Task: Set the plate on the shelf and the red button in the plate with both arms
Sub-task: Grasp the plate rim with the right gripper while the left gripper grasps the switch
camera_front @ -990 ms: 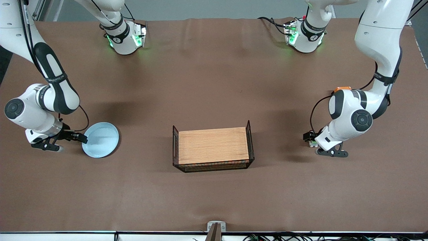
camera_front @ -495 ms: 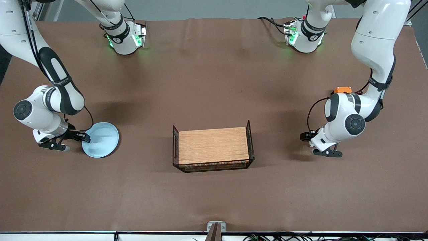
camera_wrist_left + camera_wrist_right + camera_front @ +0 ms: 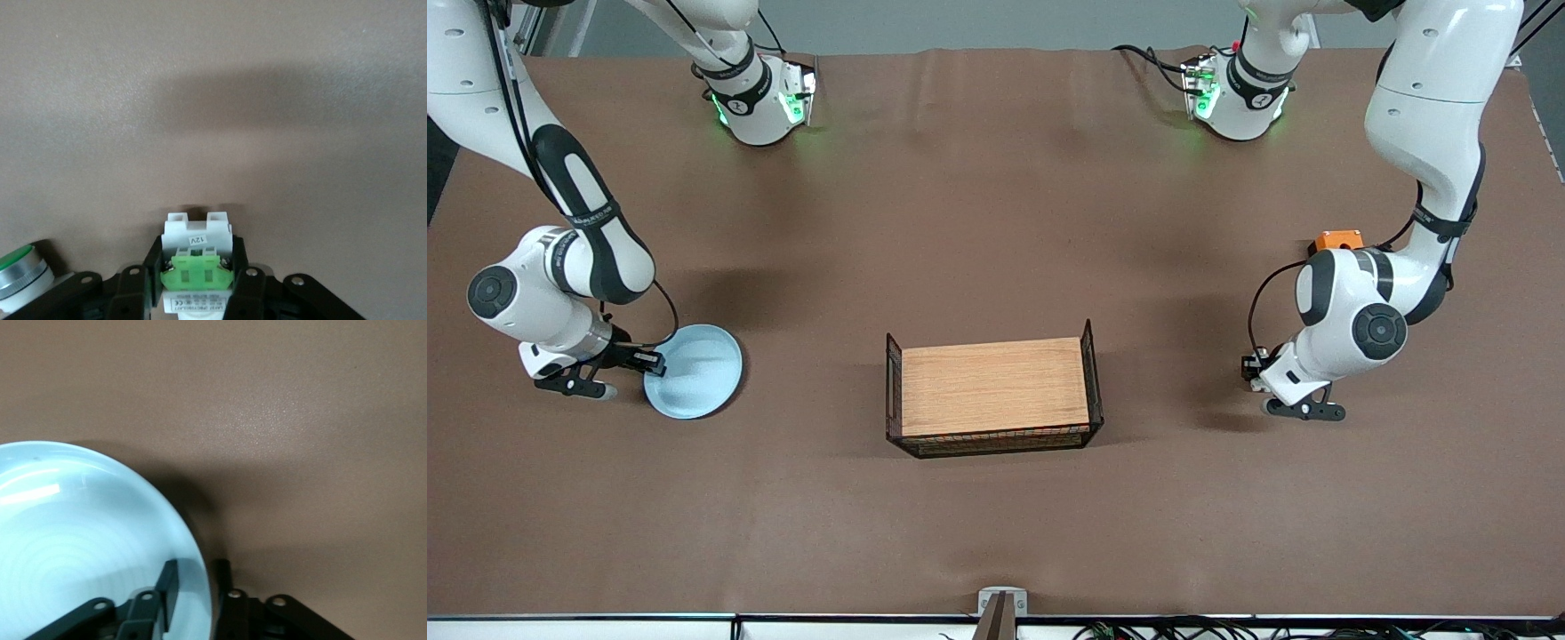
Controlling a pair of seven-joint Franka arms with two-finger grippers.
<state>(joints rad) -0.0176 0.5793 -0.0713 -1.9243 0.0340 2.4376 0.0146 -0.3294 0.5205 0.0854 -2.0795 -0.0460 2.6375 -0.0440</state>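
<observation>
The pale blue plate [image 3: 698, 373] lies on the brown table toward the right arm's end. My right gripper [image 3: 649, 360] is closing on its rim. In the right wrist view one finger lies inside the plate [image 3: 80, 533] and the other outside, with the right gripper [image 3: 197, 580] astride the rim. My left gripper [image 3: 1254, 369] is toward the left arm's end of the table. In the left wrist view the left gripper [image 3: 197, 245] is shut on the red button [image 3: 197, 270], on its white body with the green block. Its red cap is hidden.
A wooden tray [image 3: 996, 387] with black wire end walls stands in the middle of the table between the two grippers. A silver button part with a green cap [image 3: 15, 270] shows beside the left gripper.
The right arm has shifted slightly toward the plate and the plate has barely moved. The left arm swung a little toward the tray and back.
</observation>
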